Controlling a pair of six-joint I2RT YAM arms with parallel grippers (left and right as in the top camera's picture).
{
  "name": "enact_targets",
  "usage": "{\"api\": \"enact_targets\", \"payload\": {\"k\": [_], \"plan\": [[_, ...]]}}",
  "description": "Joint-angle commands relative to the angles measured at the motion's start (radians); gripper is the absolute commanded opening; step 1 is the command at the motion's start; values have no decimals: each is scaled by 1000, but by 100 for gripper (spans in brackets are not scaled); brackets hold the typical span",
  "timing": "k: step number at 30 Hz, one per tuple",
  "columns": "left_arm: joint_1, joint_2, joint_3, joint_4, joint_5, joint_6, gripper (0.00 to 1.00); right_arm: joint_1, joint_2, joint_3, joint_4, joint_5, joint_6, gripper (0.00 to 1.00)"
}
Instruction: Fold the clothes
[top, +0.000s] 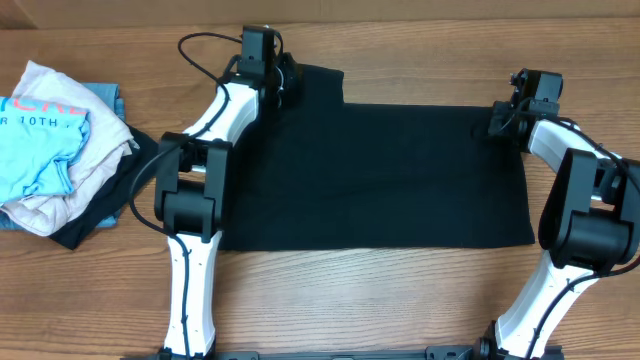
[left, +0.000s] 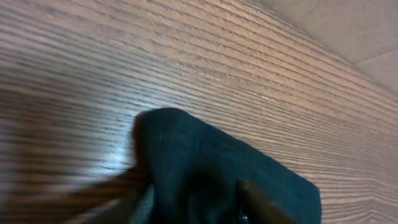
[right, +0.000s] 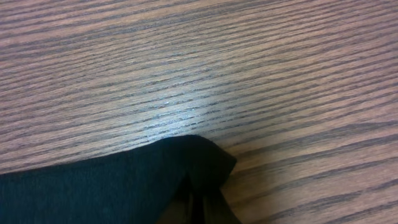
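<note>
The clothes, a plain black T-shirt (top: 380, 170), lie spread flat across the middle of the wooden table. My left gripper (top: 287, 85) is at its far left corner. In the left wrist view its fingers (left: 255, 199) stand apart on either side of a bunched fold of black fabric (left: 199, 149), so the left gripper (left: 196, 202) is open around the cloth. My right gripper (top: 497, 122) is at the far right corner. In the right wrist view the right gripper (right: 199, 205) is shut on that corner of the black fabric (right: 93, 193), lifting it into a small peak.
A heap of other garments sits at the table's left edge: a light blue shirt with pink lettering (top: 40, 140), a cream-white garment (top: 95, 165) and a dark piece beneath them (top: 85, 228). Bare wood (top: 400, 300) lies in front of the shirt.
</note>
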Motion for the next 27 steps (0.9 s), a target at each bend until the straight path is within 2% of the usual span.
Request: {"api": "enact_targets", "payload": {"k": [1,8,18,23,27], "plan": [[-2,20,17,-2,-21,2,22,0,21,6,-8,16,-3,4],[25,20,20,-2,-21,34,4,0,21,6,4,13,-3,4],[41,20,51,-10,61,229,4,1,19,6,14,-45,3,4],[41,20,224,-221,99,344,4,0,-30,7,-14,-145,20,4],[41,20,365,-451,99,417,4,0,-109,7,-62,-183,56,4]]}}
